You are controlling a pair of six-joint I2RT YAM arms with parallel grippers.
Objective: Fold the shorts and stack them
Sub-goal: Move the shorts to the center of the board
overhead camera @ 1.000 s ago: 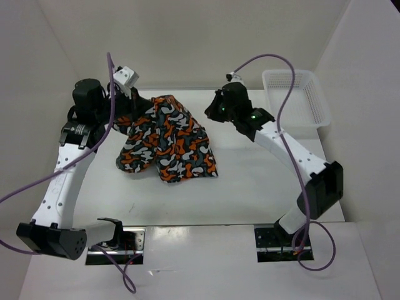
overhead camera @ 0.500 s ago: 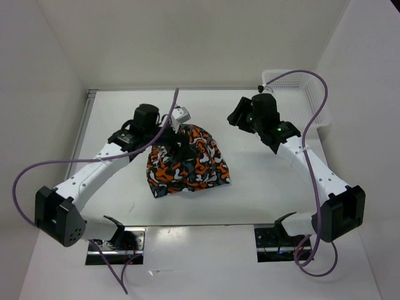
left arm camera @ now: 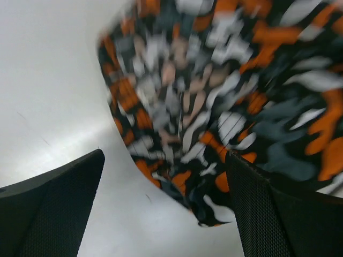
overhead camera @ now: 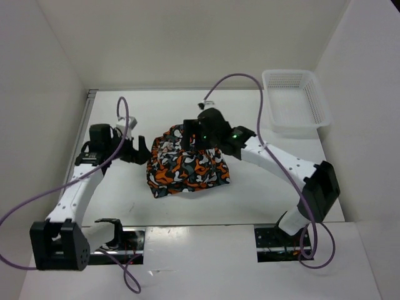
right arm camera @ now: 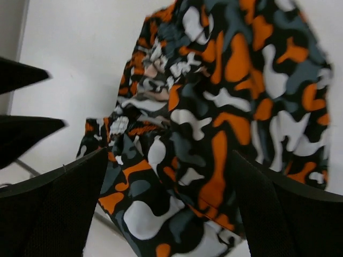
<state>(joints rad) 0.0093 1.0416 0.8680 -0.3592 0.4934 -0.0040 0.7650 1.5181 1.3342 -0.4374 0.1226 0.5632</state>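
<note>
Left pincer (overhead camera: 141, 150) at centre-left, jaws spread wide, gripping nothing, just beside the shorts (overhead camera: 187, 170), which lie bunched mid-frame on the tabletop (overhead camera: 269, 187). Right pincer (overhead camera: 189, 139) hovers over their upper edge, also released. White basket (overhead camera: 294, 103) upper right.

One pair of shorts (overhead camera: 187, 170), one mesh basket (overhead camera: 291, 104), two robot arms (overhead camera: 78, 187) (overhead camera: 281, 162)

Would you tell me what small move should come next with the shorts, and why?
Probably lower the right claw onto the far edge of the shorts and close on it. Both claws are open and empty: the right hangs over that edge, the left claw beside the left edge. The shorts lie rumpled, so a grip seems needed to fold them flat.
</note>
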